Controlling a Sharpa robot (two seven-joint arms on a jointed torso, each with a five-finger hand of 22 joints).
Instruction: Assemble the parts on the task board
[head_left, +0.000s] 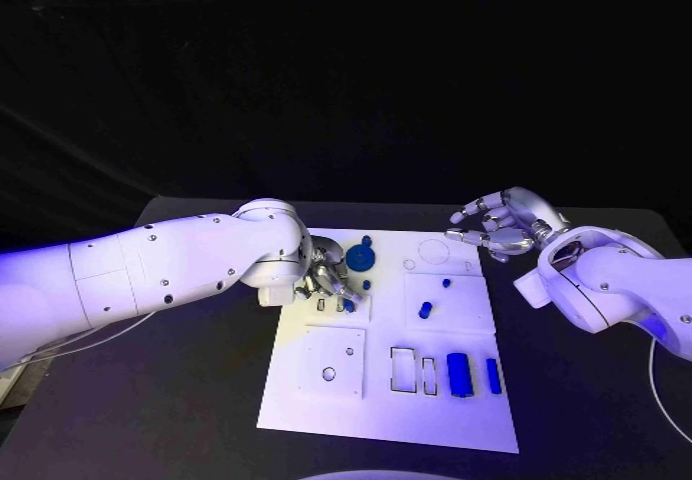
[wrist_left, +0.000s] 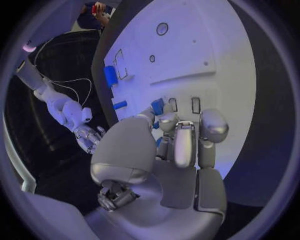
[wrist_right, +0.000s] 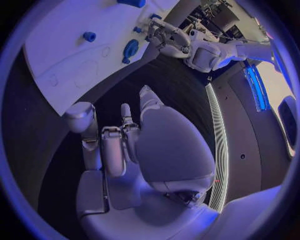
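Note:
The white task board (head_left: 382, 410) lies mid-table. My left hand (head_left: 325, 278) is over its far left part, fingers bent over two narrow slots (wrist_left: 195, 104). It pinches a small blue part (wrist_left: 157, 106) between thumb and fingers, and the part's tip shows by the slots (head_left: 348, 305). A round blue part (head_left: 359, 257) lies just beyond that hand. A blue peg (head_left: 446, 283) and a short blue piece (head_left: 426, 310) sit mid-board. Two blue blocks (head_left: 459, 373) (head_left: 493, 375) lie near the right edge. My right hand (head_left: 498, 225) hovers off the board's far right corner, fingers apart, holding nothing.
Rectangular cutouts (head_left: 404, 368) lie beside the blue blocks, and a square plate with a small hole (head_left: 329, 373) lies on the board's near left. Dark table (head_left: 173, 400) surrounds the board. The right wrist view shows the round blue part (wrist_right: 130, 49) and the left hand (wrist_right: 165, 36).

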